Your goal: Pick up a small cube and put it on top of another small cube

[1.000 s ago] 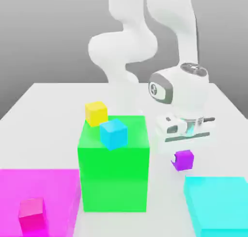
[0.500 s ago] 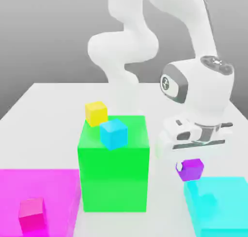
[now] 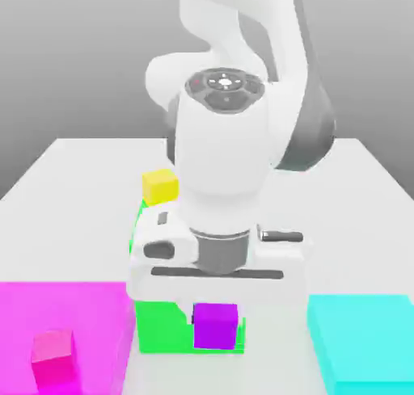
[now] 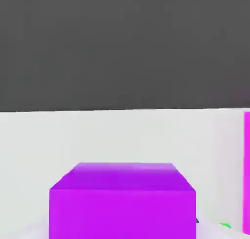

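Violet-purple cube in the grip, in front of the green block

Exterior view: the white two-finger gripper is closed on the small plain violet-purple cube, which sits beneath the broad white hand. Cube appears in front of the near face of the big bright-green block, towards that face's right-hand side in the exterior view. Gap between cube and block, and clearance over the white tabletop, cannot be judged. The hand and the white arm hide much of the block.

Small yellow cube: on the block's top, at the far corner on the exterior view's left.

Flat magenta slab: on the tabletop, on the exterior view's left of the block. It carries a small pink-magenta cube, set in from the slab's far edge.

Flat cyan slab: on the tabletop at the exterior view's right, apart from the green block.

Hand view: one violet-purple face of the held cube is brighter, the adjoining one darker. White surface lies behind it, then dark grey background. A narrow magenta strip and a small green patch also noted.
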